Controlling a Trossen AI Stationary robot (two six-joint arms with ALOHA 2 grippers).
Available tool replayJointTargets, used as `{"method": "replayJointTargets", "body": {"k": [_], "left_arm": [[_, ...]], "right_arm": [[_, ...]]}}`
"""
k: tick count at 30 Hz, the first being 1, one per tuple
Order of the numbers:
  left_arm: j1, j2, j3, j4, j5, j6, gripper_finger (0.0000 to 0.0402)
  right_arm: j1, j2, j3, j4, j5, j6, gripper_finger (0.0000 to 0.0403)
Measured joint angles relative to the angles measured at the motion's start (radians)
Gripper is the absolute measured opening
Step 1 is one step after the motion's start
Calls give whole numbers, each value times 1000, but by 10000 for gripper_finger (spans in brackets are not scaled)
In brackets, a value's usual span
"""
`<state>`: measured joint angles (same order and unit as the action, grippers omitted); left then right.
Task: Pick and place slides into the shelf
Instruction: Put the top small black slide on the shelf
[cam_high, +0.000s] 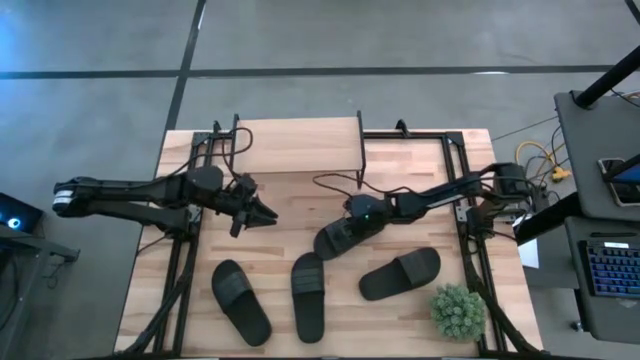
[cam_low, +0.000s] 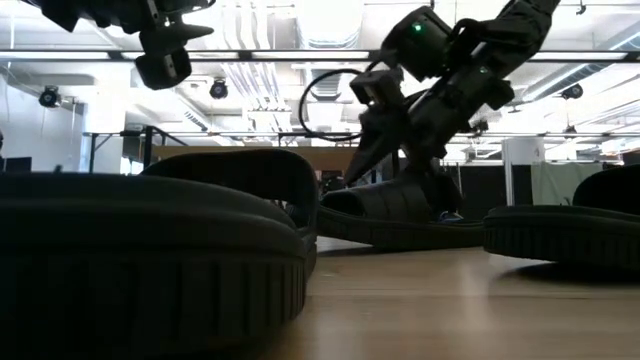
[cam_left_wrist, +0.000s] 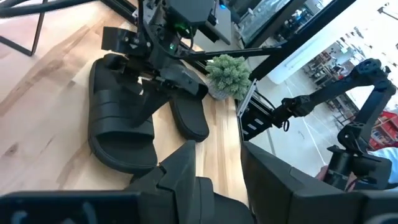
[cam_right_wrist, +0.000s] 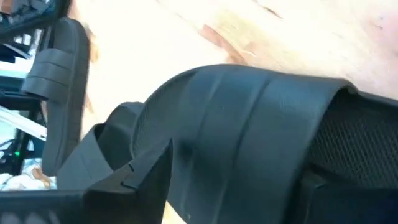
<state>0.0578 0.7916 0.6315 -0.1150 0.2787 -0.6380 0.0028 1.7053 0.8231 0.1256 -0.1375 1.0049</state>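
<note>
Four black slides are on the wooden table. One slide (cam_high: 338, 240) sits mid-table under my right gripper (cam_high: 355, 215), which is closing on it. The other three lie flat on their soles near the front edge: one on the left (cam_high: 240, 300), one in the middle (cam_high: 308, 296), one on the right (cam_high: 400, 272). The shelf (cam_high: 298, 140), a light plank on thin black legs, stands at the far edge. My left gripper (cam_high: 260, 212) hovers open and empty left of centre, above the table. My right gripper comes down on the slide from above, slanting in from the table's right. Its fingers (cam_right_wrist: 140, 177) stand on either side of the wide ribbed strap (cam_right_wrist: 249, 118), toward the slide's near-left end. Both ends are on the table.
A small green plant (cam_high: 458, 311) stands at the near right corner, close to the right-hand slide. Black frame rails (cam_high: 185, 260) run along both sides of the table. Bare wood lies between the shelf and the slides.
</note>
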Motion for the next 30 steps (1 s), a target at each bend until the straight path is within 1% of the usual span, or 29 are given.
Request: {"method": "replayJointTargets", "body": {"k": [3, 9, 16, 19, 27, 28, 30], "left_arm": [[0, 1, 0, -8, 0, 0, 114], [0, 5, 0, -4, 0, 15, 114], [0, 3, 0, -35, 0, 25, 114], [0, 3, 0, -30, 0, 24, 114], [0, -16, 0, -36, 0, 24, 114], [0, -21, 0, -44, 0, 24, 114], [0, -26, 0, -53, 0, 25, 114]], "right_arm": [[4, 2, 16, -27, 0, -10, 172], [6, -35, 15, -144, 4, 1, 94], [9, -55, 23, -169, 20, 56, 25], [14, -76, 45, -176, 53, 73, 13], [25, -181, 134, -185, 64, 61, 14], [25, -195, 145, -185, 76, 61, 14], [26, -228, 163, -182, 135, 79, 14]]}}
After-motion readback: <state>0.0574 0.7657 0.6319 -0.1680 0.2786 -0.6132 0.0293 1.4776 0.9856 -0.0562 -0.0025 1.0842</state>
